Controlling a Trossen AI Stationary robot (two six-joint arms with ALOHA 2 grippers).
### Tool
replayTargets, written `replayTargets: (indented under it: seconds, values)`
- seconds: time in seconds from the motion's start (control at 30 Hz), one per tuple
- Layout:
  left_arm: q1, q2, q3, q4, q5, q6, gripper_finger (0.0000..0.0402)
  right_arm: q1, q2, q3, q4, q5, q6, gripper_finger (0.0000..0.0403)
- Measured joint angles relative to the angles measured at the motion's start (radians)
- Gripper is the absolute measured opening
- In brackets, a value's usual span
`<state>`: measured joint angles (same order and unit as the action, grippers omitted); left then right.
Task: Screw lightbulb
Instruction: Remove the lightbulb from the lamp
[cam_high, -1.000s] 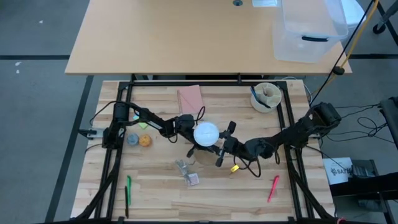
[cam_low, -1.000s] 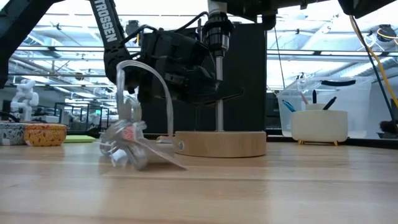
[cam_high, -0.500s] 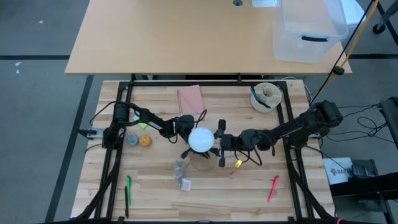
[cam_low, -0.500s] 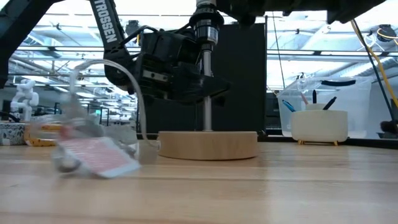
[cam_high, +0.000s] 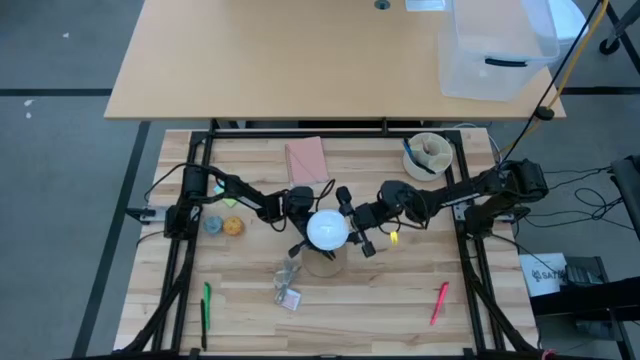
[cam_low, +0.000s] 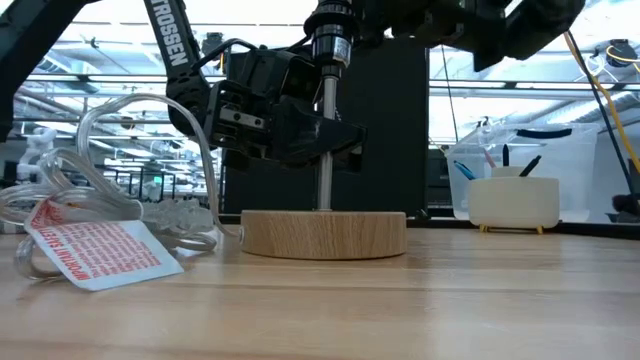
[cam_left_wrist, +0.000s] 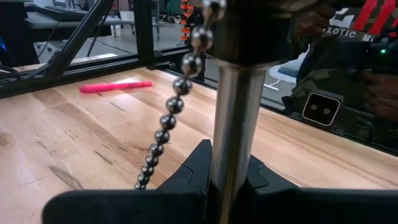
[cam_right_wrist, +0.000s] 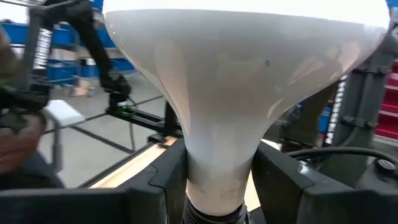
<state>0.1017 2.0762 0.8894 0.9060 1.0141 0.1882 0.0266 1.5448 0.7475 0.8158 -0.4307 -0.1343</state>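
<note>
While gripping lightbulb, right pincer half-open

Pink marker, green pen and clear cord lie on the table.

One bulb, one wooden base, one clear cord, one green pen, one pink marker, one cup.

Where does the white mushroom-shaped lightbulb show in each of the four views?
High view: white mushroom-shaped lightbulb at table centre, between both grippers.
Low view: not in it; only the metal lamp post and round wooden base show.
Left wrist view: not in it; the post fills the middle.
Right wrist view: fills the frame, neck between the right gripper fingers.
Shared landmark: the lamp post.
</note>
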Motion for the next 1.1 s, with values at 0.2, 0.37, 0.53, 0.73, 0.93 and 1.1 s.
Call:
replayTargets:
  seconds: [0.2, 0.37, 0.53, 0.73, 0.93, 1.1]
  values:
    - [0.000, 0.000, 0.001, -0.002, -0.005, -0.008, 0.0024, -0.047, 0.003, -0.002, 0.029, -0.120, -0.005, 0.0144]
    - [0.000, -0.001, 0.001, -0.003, -0.009, -0.010, 0.0024, -0.061, 0.003, -0.003, 0.044, -0.160, -0.008, 0.0144]
    - [0.000, -0.001, 0.001, -0.005, -0.010, -0.009, 0.0023, -0.068, 0.003, -0.003, 0.054, -0.190, -0.011, 0.0144]
    - [-0.001, -0.002, -0.001, -0.006, -0.029, -0.004, 0.0023, -0.070, 0.005, 0.012, 0.056, -0.192, 0.011, 0.0145]
    - [-0.001, -0.002, -0.003, -0.004, -0.050, 0.003, 0.0023, -0.068, 0.005, 0.033, 0.033, -0.164, 0.017, 0.0147]
    - [-0.001, -0.002, -0.003, -0.005, -0.069, 0.004, 0.0023, -0.068, 0.005, 0.033, 0.038, -0.154, 0.035, 0.0147]
